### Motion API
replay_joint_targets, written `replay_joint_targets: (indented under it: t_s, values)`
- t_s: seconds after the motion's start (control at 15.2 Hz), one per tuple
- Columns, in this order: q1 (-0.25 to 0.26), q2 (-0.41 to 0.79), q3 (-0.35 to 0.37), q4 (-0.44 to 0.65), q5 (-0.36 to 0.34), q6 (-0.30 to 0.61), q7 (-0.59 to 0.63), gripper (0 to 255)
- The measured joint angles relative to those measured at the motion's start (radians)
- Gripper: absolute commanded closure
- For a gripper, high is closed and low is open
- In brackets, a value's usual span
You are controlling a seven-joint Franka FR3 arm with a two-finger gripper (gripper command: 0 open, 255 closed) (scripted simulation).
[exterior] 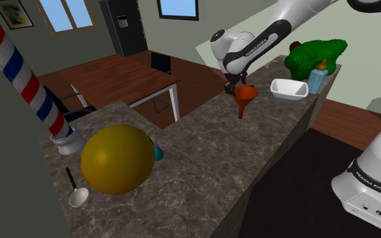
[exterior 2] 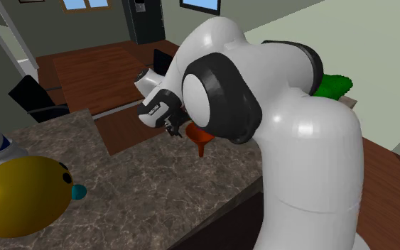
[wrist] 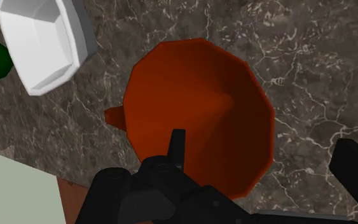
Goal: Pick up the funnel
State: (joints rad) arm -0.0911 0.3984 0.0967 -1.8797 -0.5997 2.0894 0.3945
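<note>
Funnel [exterior: 245,96], orange, upright with spout down on dark stone counter [exterior: 202,169], near white dish [exterior: 288,88]. Gripper [wrist: 262,143] directly above, jaws released, astride its rim: one finger inside the cone, the other outside, not touching.

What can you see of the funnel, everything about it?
The funnel is plain orange-red, a wide faceted cone with a small tab on its rim and a narrow spout pointing down at the dark marbled counter. It is mouth-up, near a white dish. The open gripper straddles its rim, one finger inside the cone, the other outside and clear of it.
</note>
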Motion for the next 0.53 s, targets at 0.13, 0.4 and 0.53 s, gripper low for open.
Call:
replay_joint_targets:
  t_s: [0.13,0.4,0.53]
  values:
    - [0.009,0.072,-0.012,0.063,-0.022,-0.006,0.016,0]
    - [0.013,0.12,-0.021,0.078,-0.04,0.018,0.038,0]
    - [0.013,0.137,-0.025,0.076,-0.049,0.036,0.049,0]
